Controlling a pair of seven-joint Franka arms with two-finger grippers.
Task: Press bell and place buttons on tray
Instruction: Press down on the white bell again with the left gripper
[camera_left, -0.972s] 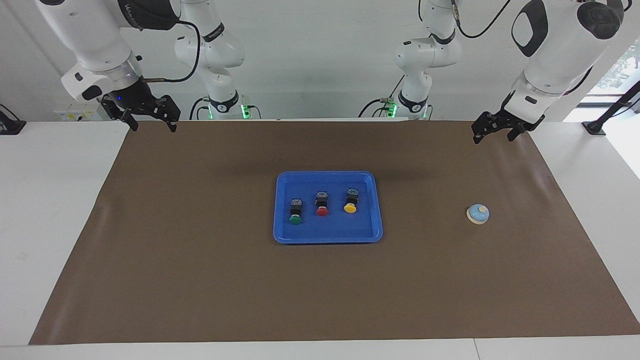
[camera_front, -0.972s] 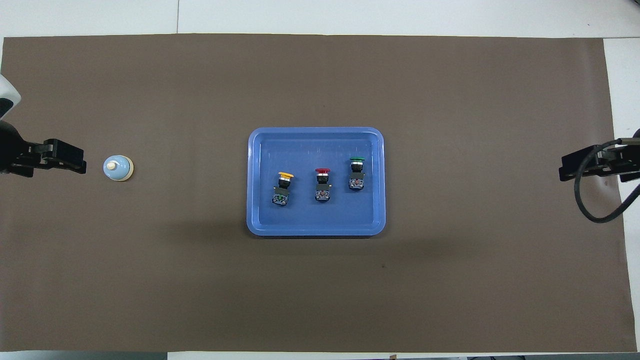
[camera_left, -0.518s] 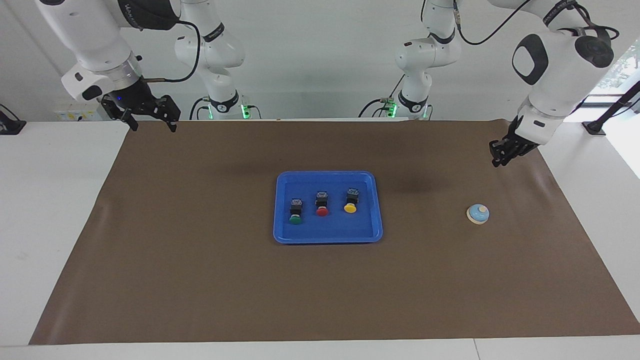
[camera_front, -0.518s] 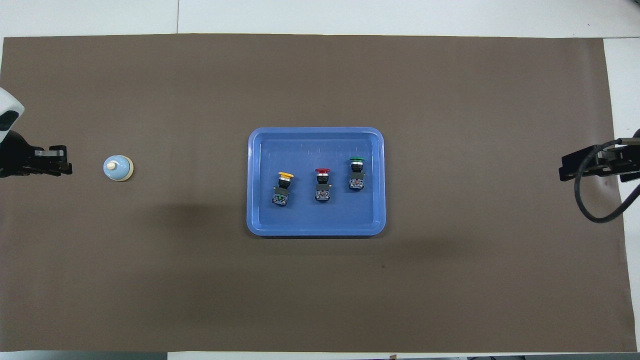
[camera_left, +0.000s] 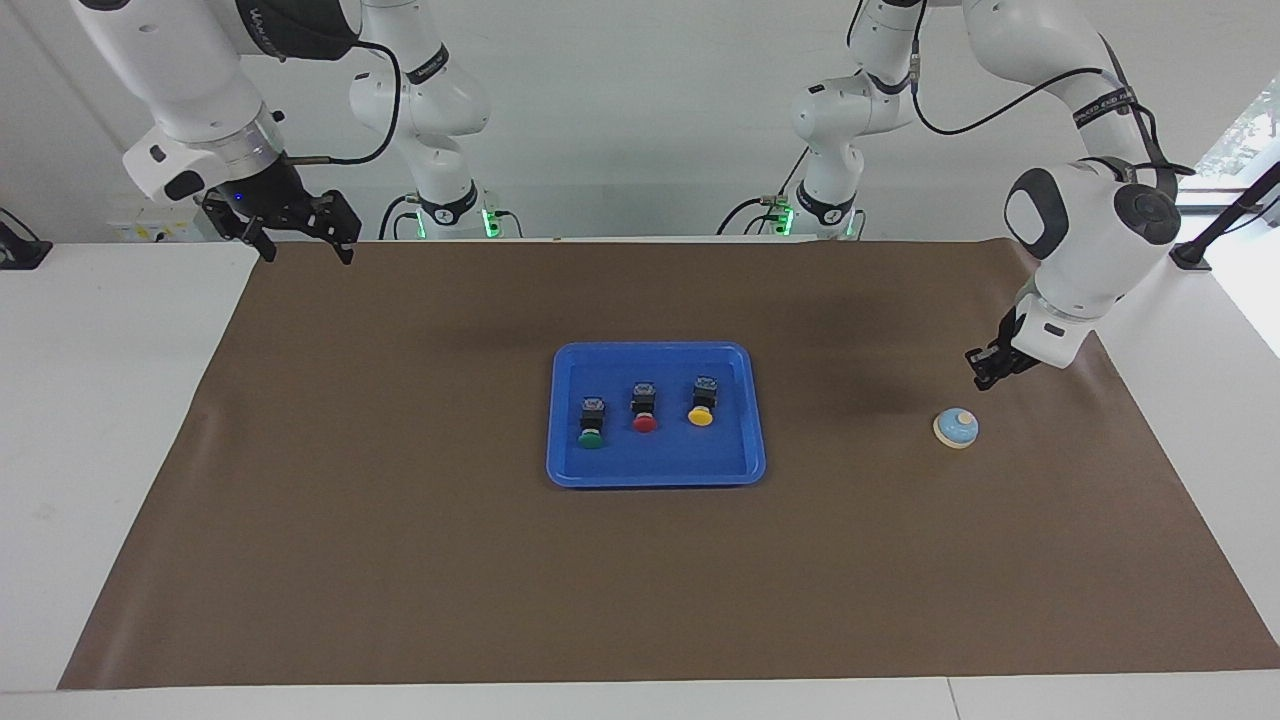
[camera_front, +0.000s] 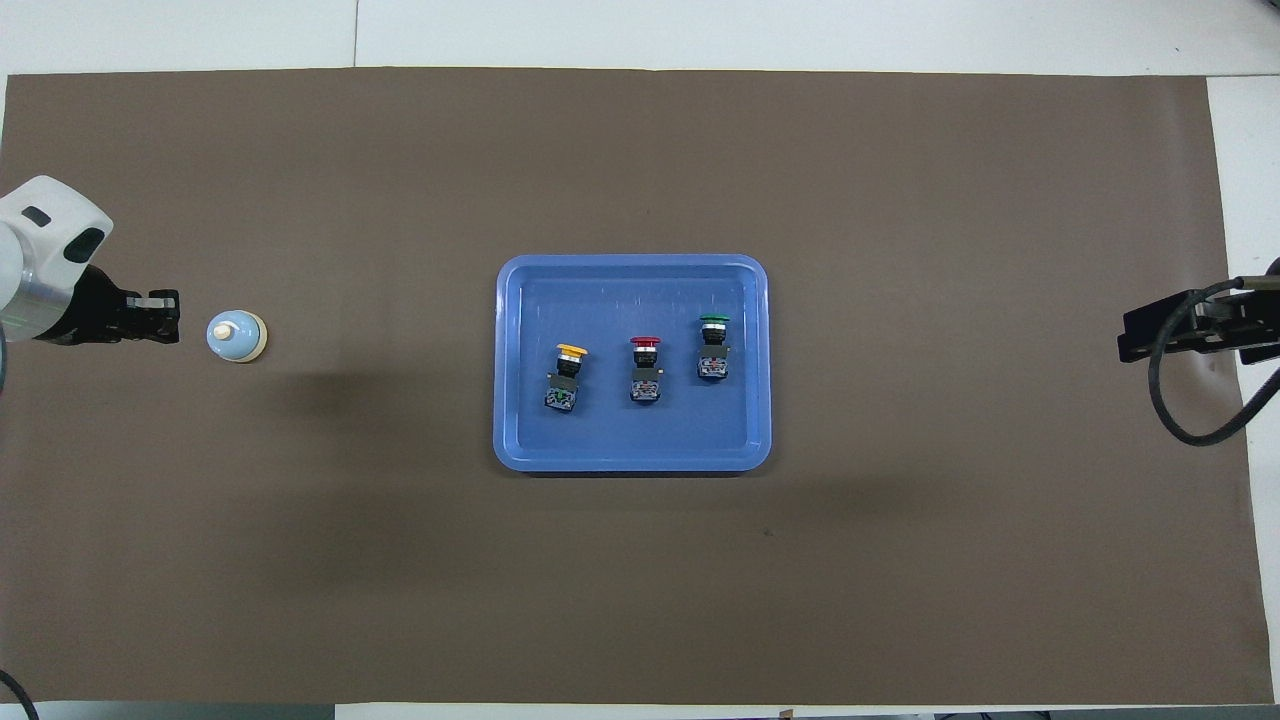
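Observation:
The bell (camera_left: 957, 427) stands on the brown mat toward the left arm's end of the table; it also shows in the overhead view (camera_front: 236, 336). My left gripper (camera_left: 985, 375) is shut and empty, low over the mat just beside the bell and apart from it; the overhead view shows it too (camera_front: 165, 318). The blue tray (camera_left: 655, 478) lies mid-table and holds the green button (camera_left: 591, 437), the red button (camera_left: 644, 422) and the yellow button (camera_left: 700, 415). My right gripper (camera_left: 307, 252) waits open and raised over the mat's edge at the right arm's end.
The brown mat (camera_left: 400, 560) covers most of the white table. In the overhead view the tray (camera_front: 632, 462) holds the yellow (camera_front: 571, 350), red (camera_front: 645, 342) and green (camera_front: 714, 320) buttons. The right gripper's cable (camera_front: 1165, 410) hangs over the mat's edge.
My left gripper has come down and moved toward the bell, and its fingers have closed. The right arm, the tray and the buttons have not moved.

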